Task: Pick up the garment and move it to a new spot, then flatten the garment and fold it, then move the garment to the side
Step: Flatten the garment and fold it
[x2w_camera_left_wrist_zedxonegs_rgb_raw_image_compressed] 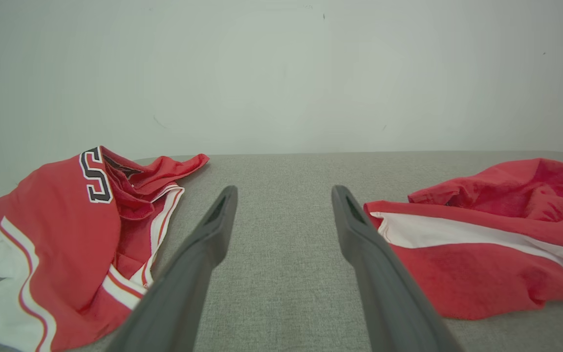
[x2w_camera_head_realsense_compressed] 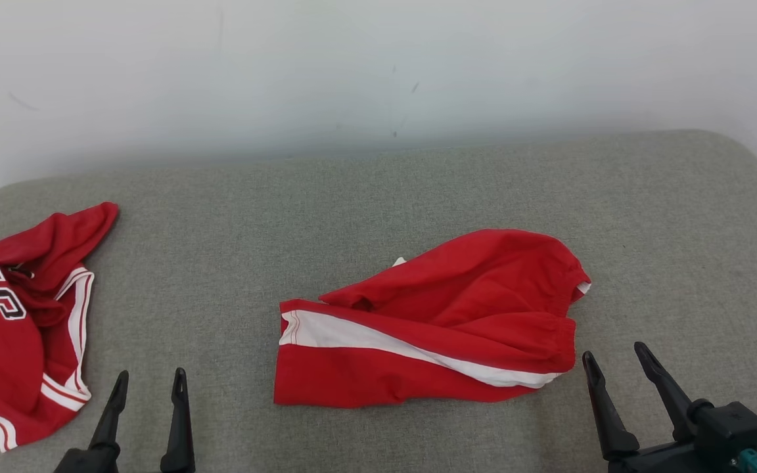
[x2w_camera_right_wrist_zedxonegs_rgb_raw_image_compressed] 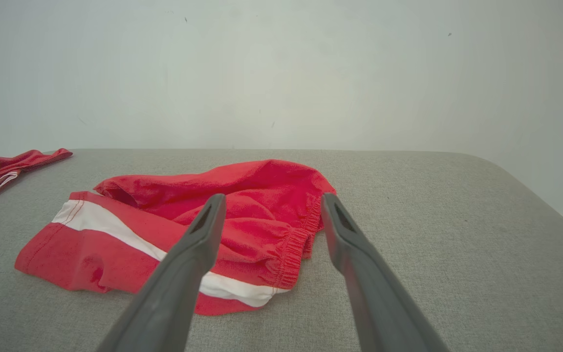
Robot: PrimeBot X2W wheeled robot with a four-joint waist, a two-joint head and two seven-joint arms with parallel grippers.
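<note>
Garment [x2w_camera_head_realsense_compressed: 431,322] crumpled just beside right gripper [x2w_camera_head_realsense_compressed: 614,350], apart from left gripper [x2w_camera_head_realsense_compressed: 151,373], both spread, empty

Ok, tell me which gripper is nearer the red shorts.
Right. The right gripper sits just beside the red shorts, at their waistband; the left gripper is farther off, by the jersey.

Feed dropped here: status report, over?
Left gripper and right gripper open, empty. Red shorts crumpled at centre, untouched. Second red garment far left, apart from them.
</note>
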